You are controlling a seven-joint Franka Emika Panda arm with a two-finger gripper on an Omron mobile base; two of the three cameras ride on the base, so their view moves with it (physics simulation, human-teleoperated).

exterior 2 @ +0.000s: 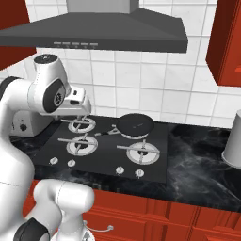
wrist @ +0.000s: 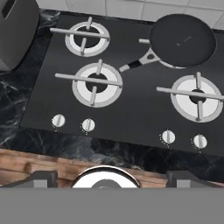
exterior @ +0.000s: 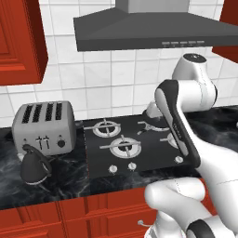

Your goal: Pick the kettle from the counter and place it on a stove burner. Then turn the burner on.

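Observation:
The dark grey kettle [exterior: 35, 167] stands on the black counter [exterior: 65, 183] at the left, in front of the toaster, with its arched handle up. The stove [exterior: 122, 155] lies to its right, with silver ring burners [wrist: 96, 84] and white knobs [wrist: 88, 125] along its front. My gripper [wrist: 113, 178] hangs above the stove, looking down on it. It is open, its fingertips [wrist: 41, 178] wide apart with nothing between them. The hand [exterior 2: 77, 104] sits over the front middle of the stove, well to the right of the kettle.
A flat dark pan [wrist: 183, 40] rests on the back right burner, handle pointing to the stove's middle. A silver toaster [exterior: 44, 125] stands behind the kettle. A grey cylinder [exterior 2: 234, 141] stands on the counter far right. The range hood [exterior: 153, 28] hangs overhead.

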